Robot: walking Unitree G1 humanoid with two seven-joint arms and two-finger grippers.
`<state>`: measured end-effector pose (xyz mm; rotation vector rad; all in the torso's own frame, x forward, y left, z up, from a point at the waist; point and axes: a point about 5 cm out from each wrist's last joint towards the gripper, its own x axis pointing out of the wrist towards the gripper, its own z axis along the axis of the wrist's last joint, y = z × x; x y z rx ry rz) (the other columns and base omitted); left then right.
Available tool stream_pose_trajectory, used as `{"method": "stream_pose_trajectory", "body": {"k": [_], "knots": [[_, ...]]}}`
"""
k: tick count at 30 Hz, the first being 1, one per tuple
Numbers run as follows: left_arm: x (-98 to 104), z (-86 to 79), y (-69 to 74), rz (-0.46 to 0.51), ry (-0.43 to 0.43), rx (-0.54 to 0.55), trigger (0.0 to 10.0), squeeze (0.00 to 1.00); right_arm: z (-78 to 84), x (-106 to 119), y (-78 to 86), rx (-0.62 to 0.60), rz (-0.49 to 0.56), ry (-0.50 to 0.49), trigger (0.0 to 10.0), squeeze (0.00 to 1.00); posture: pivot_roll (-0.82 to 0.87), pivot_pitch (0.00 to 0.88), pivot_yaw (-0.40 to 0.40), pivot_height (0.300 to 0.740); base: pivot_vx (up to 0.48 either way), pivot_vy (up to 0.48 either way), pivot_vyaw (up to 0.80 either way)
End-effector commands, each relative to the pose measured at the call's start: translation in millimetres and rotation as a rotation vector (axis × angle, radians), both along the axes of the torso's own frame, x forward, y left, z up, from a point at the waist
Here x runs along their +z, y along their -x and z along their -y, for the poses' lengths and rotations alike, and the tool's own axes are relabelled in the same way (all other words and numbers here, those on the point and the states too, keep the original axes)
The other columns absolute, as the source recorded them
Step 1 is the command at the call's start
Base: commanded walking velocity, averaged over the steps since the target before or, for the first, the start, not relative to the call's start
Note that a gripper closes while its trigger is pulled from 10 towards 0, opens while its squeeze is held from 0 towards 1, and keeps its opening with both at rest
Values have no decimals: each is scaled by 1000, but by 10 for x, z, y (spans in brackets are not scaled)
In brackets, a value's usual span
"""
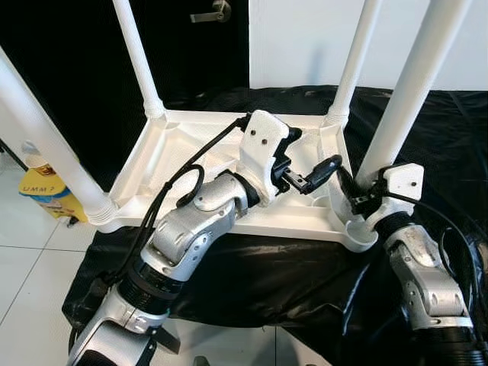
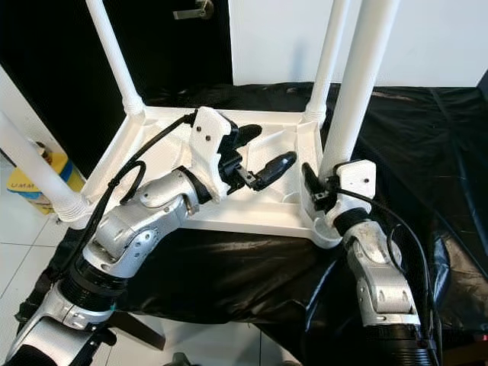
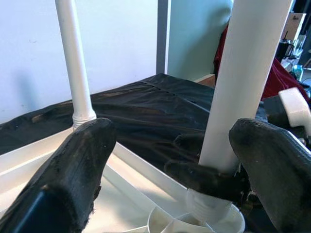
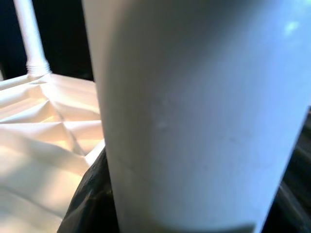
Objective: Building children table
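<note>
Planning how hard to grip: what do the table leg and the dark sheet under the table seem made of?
Table leg: likely moulded plastic, smooth matte white, threaded collar at its base. Dark sheet: thin plastic film or coated fabric, judging by its glossy wrinkles. Right pincer grips the leg.

White all over on the upturned children's table (image 1: 191, 152), its four legs (image 1: 415, 84) the same plain white. Glossy black sheet (image 1: 259, 278) under it, no pattern. Silver arms, black fingers on the left gripper (image 1: 309, 171) and right gripper (image 1: 347, 191), white wrist housings. Yellow box (image 1: 49, 194) with a white-topped container on it, pale tiled floor (image 1: 23, 267), black door (image 1: 76, 61), white wall (image 1: 305, 38).
</note>
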<state>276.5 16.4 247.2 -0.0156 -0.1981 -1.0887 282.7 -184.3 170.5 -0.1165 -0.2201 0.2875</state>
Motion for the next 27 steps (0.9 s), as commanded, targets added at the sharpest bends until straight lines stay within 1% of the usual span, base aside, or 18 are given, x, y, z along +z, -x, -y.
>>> {"method": "stream_pose_trajectory", "body": {"k": [1, 2, 3, 4, 5, 7, 10, 11, 12, 14, 15, 18, 21, 26, 27], "knots": [[26, 56, 189, 63, -63, -384, 10000, 0, -24, 29, -8, 33, 2, 2, 10000, 0, -54, 19, 8, 740, 0, 0, 0], [66, 62, 215, 77, -63, -425, 10000, 0, -37, 59, -21, 108, -10, 37, 10000, 0, -55, 14, 1, 740, 0, 0, 0], [66, 62, 215, 77, -63, -425, 10000, 0, -37, 59, -21, 108, -10, 37, 10000, 0, -55, 14, 1, 740, 0, 0, 0], [100, 71, 245, 93, -71, -469, 10000, 0, -67, 81, -26, 200, -27, 80, 10000, 0, -55, 11, -6, 740, 0, 0, 0], [100, 71, 245, 93, -71, -469, 10000, 0, -67, 81, -26, 200, -27, 80, 10000, 0, -55, 11, -6, 740, 0, 0, 0], [147, 90, 277, 112, -82, -527, 10000, 0, -116, 94, -25, 352, -74, 143, 10000, 0, -55, 5, -10, 740, 0, 0, 0], [180, 112, 296, 118, -83, -564, 10000, 0, -143, 90, -24, 456, -117, 194, 10000, 0, -57, 0, -11, 740, 0, 0, 0], [180, 112, 296, 118, -83, -564, 10000, 0, -143, 90, -24, 456, -117, 194, 10000, 0, -57, 0, -11, 740, 0, 0, 0], [192, 120, 308, 120, -83, -582, 10000, 0, -144, 99, -33, 485, -129, 203, 10000, 0, -57, 0, -14, 740, 0, 0, 0], [192, 120, 308, 120, -83, -582, 10000, 0, -144, 99, -33, 485, -129, 203, 10000, 0, -57, 0, -14, 740, 0, 0, 0], [205, 131, 319, 126, -85, -599, 10000, 0, -148, 116, -47, 514, -140, 213, 10000, 0, -57, 0, -17, 740, 0, 0, 0], [221, 139, 336, 126, -81, -622, 10000, 0, -151, 138, -64, 537, -141, 222, 10000, 0, -58, 0, -17, 740, 0, 0, 0], [267, 169, 362, 135, -77, -662, 10000, 0, -169, 194, -129, 569, -141, 226, 10000, 0, -57, 0, -24, 740, 0, 0, 0], [285, 177, 375, 129, -64, -683, 10000, 0, -184, 199, -139, 593, -146, 236, 10000, 0, -59, 0, -25, 740, 0, 0, 0], [290, 181, 378, 120, -55, -690, 10000, 0, -193, 195, -129, 620, -155, 244, 10000, 0, -58, 0, -26, 740, 0, 0, 0]]}}
